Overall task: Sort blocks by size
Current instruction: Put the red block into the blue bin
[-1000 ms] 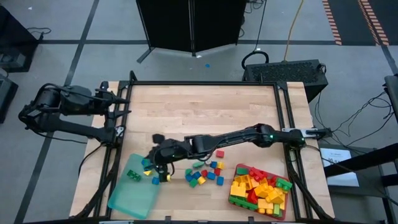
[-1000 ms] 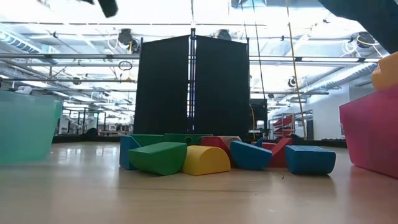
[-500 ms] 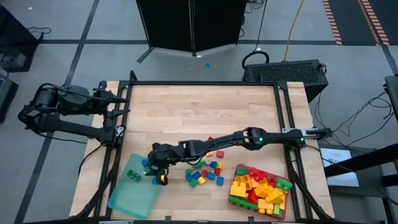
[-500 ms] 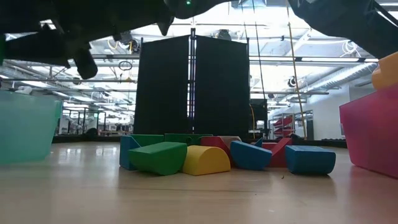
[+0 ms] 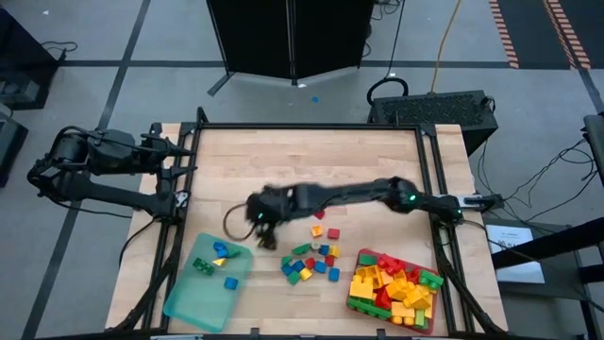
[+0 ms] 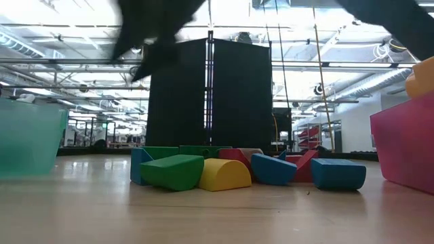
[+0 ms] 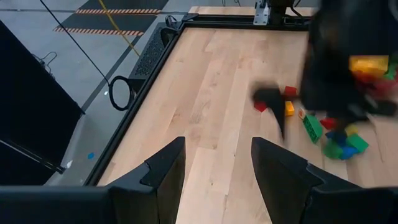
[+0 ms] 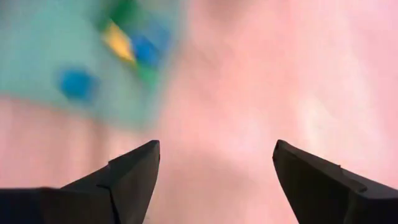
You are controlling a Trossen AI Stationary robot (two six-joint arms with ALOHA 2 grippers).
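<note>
Several small blocks (image 5: 314,260) lie loose on the wooden table between a teal tray (image 5: 189,302) and a red tray (image 5: 363,302). The teal tray holds a green block (image 5: 203,265), a yellow and blue pair (image 5: 222,250) and a blue block (image 5: 230,282). The red tray is heaped with larger blocks (image 5: 396,288). My right gripper (image 5: 265,234) hangs open and empty above bare wood, just right of the teal tray (image 8: 74,56); its fingers (image 8: 134,171) stand wide apart. My left gripper (image 5: 187,158) waits open at the table's far left corner.
In the low view the loose blocks (image 6: 224,175) sit mid-table, with the teal tray's wall (image 6: 27,139) on one side and the red tray's wall (image 6: 407,146) on the other. The wood toward the table's far edge (image 5: 311,161) is bare. A black frame rims the table.
My right gripper has pulled back from over the teal tray's right rim, toward the table's far and right edges, tipping and rolling as it went. A green block now lies by the teal tray's right rim where none lay before.
</note>
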